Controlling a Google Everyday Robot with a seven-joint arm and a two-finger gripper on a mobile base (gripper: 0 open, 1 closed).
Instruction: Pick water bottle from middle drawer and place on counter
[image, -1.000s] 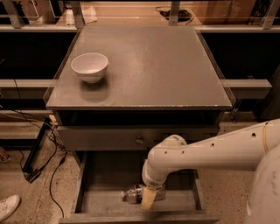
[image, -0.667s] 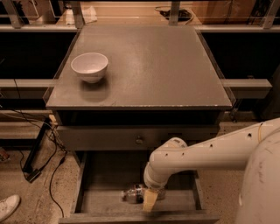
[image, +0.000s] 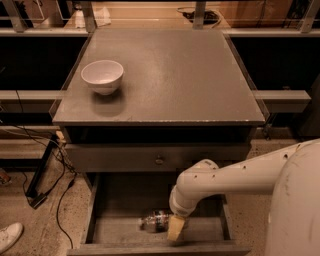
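Taking the risks from the left: the white bowl (image: 102, 76) sits on the counter (image: 175, 75), above the middle drawer (image: 100, 235) and toward its left side. A bottle set down carelessly there could knock it. The bare counter above the drawer's centre and right looks safer.

The water bottle (image: 154, 220) lies on its side on the drawer floor, near the front wall and just left of centre. Being round and crinkled, it could roll or squirt away under a skewed squeeze.

The gripper (image: 175, 229) is down inside the drawer, at the bottle's right end and touching it or very nearly. It has not closed on the bottle.

A careless lift could clip the knobbed drawer front (image: 159, 160) above the drawer's rear.

As for containers, the bowl appears empty, and the drawer holds only the bottle.
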